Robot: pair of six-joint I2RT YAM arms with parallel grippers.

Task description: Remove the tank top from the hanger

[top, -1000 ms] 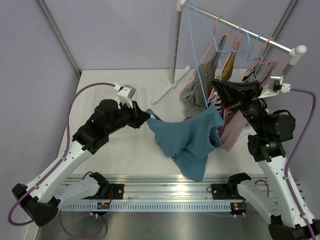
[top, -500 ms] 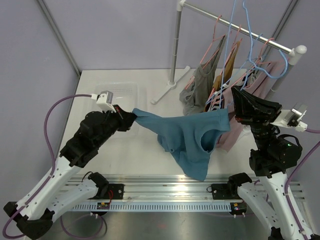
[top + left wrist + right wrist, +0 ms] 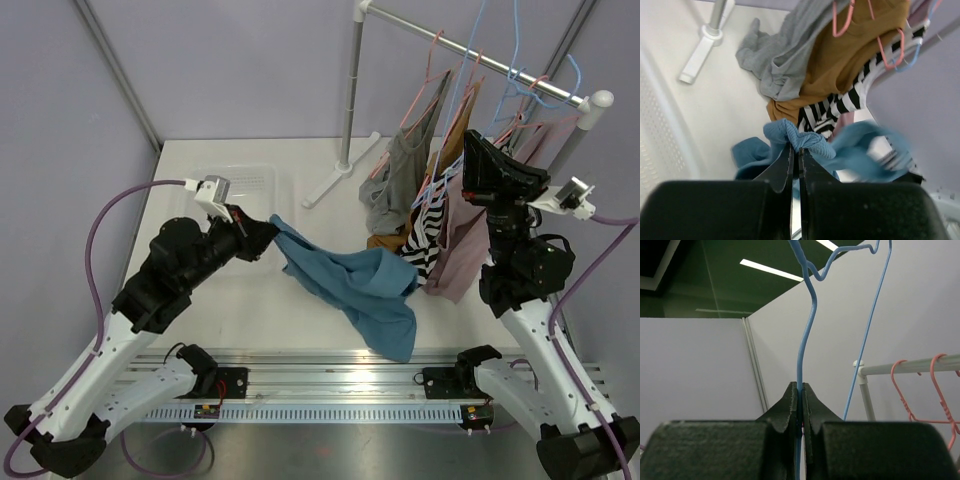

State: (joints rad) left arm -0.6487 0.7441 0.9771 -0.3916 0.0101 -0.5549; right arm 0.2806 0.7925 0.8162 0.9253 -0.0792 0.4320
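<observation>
two clenched: left pincer on tank top, long axis down-right; right pincer on hanger

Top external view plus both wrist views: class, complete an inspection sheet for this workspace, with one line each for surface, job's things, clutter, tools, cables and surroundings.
Surface: white table, partly covered by cloth.
Job's things: blue tank top sags from the left tool onto the table; blue hanger is held high, apparently free of the cloth.
Clutter: clear bin; rack with hung garments in grey, mustard, stripes and mauve.
Tools: left tool shut on the blue tank top; right tool shut on the blue hanger's wire.
Cables: purple cable at the left wrist, another at the right; no snag seen.
Surroundings: lilac walls; dark ceiling with strip lights.
</observation>
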